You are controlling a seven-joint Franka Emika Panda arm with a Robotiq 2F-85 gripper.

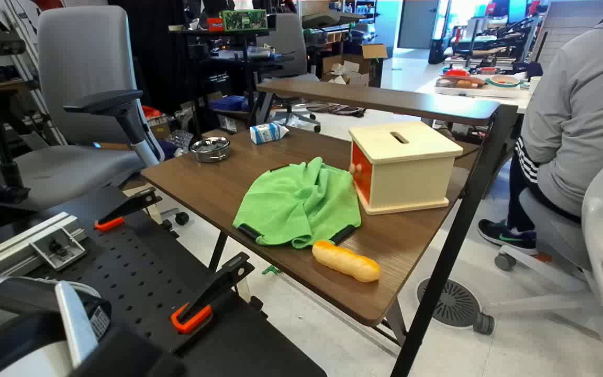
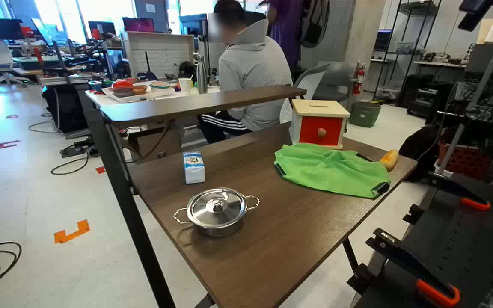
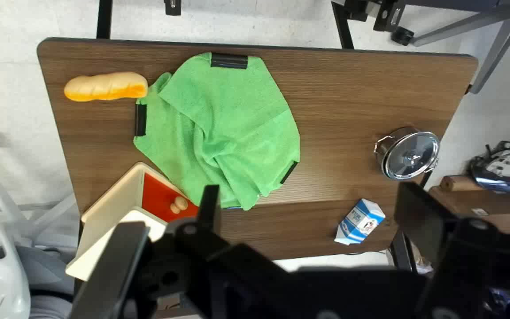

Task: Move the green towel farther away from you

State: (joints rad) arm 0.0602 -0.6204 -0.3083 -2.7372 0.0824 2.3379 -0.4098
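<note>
A crumpled green towel [image 1: 301, 201] lies on the brown table in both exterior views [image 2: 332, 169], with dark clips or strips at its edges. It also shows in the wrist view [image 3: 233, 119], left of centre. It lies close in front of the red face of a wooden box; I cannot tell whether they touch. My gripper [image 3: 309, 194] is open and empty, its two black fingers wide apart above the table in the wrist view. The left finger overlaps the towel's lower edge in the picture, but the gripper is well above it. The gripper does not show in the first exterior view, but its fingers show at the top right edge of the second.
The wooden box [image 1: 411, 180] has a slotted lid. A bread roll [image 1: 346, 262] lies by the towel's edge. A lidded steel pot [image 2: 216, 214] and a blue-white carton [image 3: 360, 221] stand on the table [image 2: 272, 239]. A raised shelf [image 1: 380, 99] runs along one side.
</note>
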